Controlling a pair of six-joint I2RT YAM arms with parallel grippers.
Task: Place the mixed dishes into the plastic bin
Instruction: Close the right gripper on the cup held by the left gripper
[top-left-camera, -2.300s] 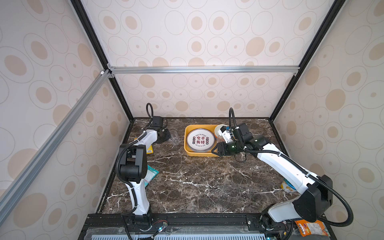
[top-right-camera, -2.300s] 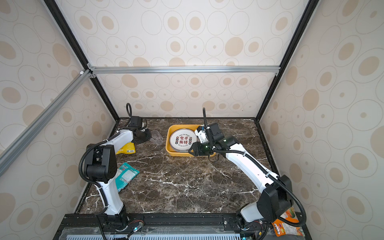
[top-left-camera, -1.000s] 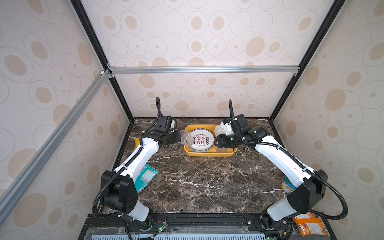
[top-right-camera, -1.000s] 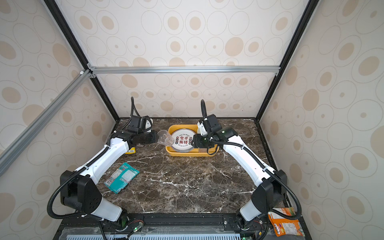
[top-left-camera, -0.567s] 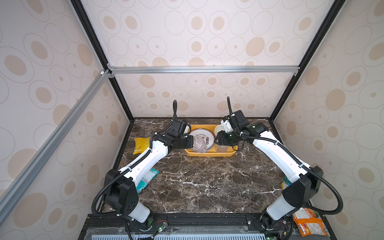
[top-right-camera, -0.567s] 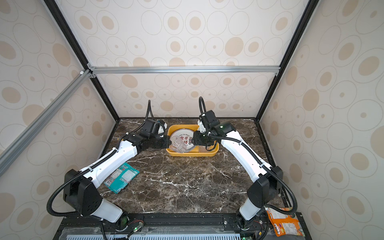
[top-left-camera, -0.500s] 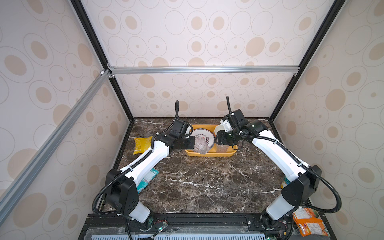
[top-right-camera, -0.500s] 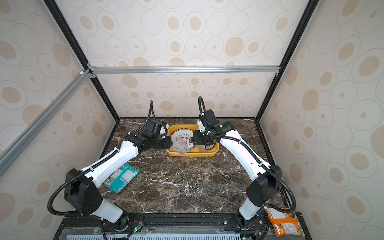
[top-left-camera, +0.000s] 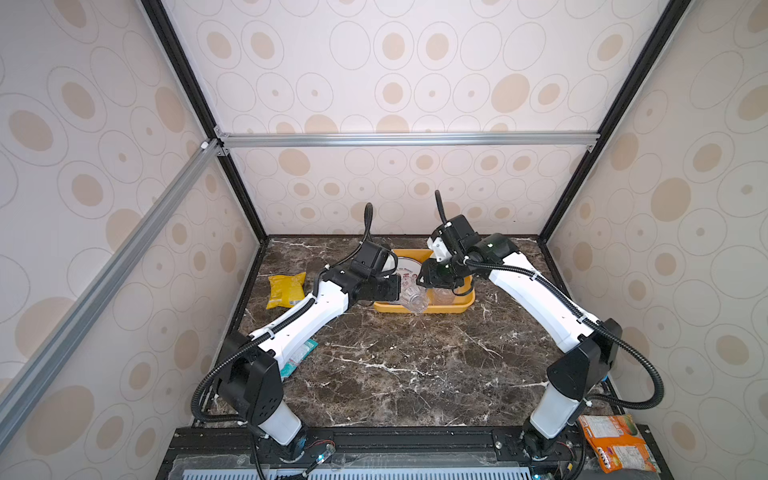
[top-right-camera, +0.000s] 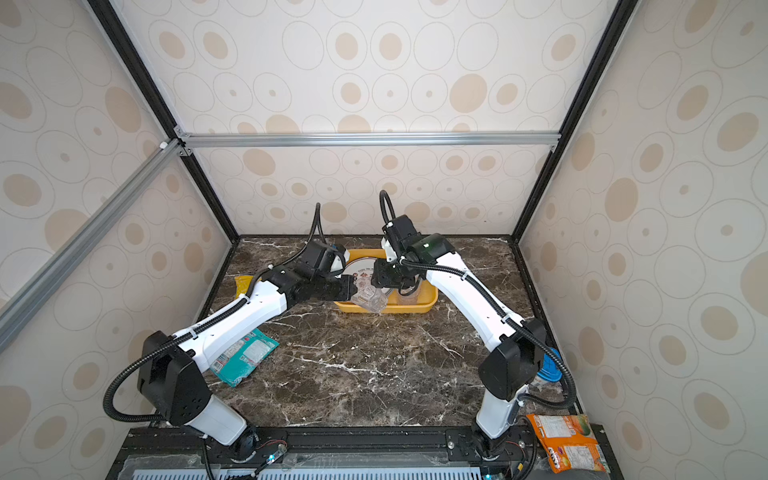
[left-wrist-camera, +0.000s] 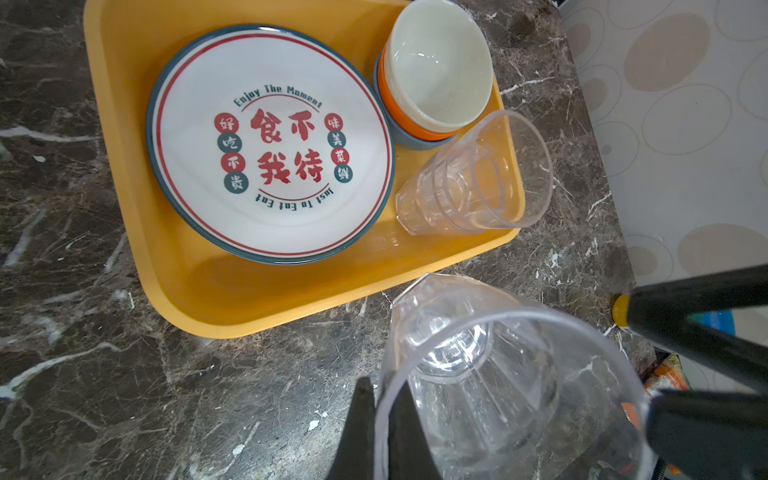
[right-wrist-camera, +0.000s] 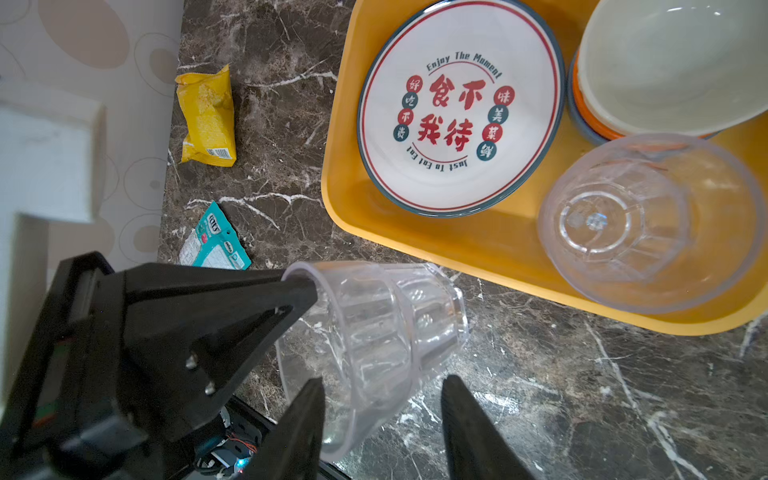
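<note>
- Bin (top-left-camera: 453, 308) sits at the back of the table (top-left-camera: 395, 365) in both top views. The two wrists cover much of it, so only a slice of the plate (top-left-camera: 404, 266) shows and the bowls are hidden.
- The left gripper (top-left-camera: 400, 291) holds a clear cup (top-left-camera: 414, 298) tilted over the bin's front rim. The right gripper (top-left-camera: 428, 279) hangs just above it, too small here to read its jaws. A second cup (top-left-camera: 442, 296) stands inside the bin.
- A teal packet (top-right-camera: 245, 357) lies half under the left arm.
- Left wrist view: two fingers (left-wrist-camera: 359, 419) pinch the clear cup's wall at the rim, one inside and one outside. The cup is cut off by the frame edge and hangs over the table just beside the bin. Inside the bin are the plate, the second cup and the stacked bowls (left-wrist-camera: 436, 70), white in orange in grey-blue.
- Right wrist view: the right fingers (right-wrist-camera: 303, 424) stand about half apart with the clear cup's side showing between their tips. Whether they touch it cannot be told. The bowls are cut off here.
</note>
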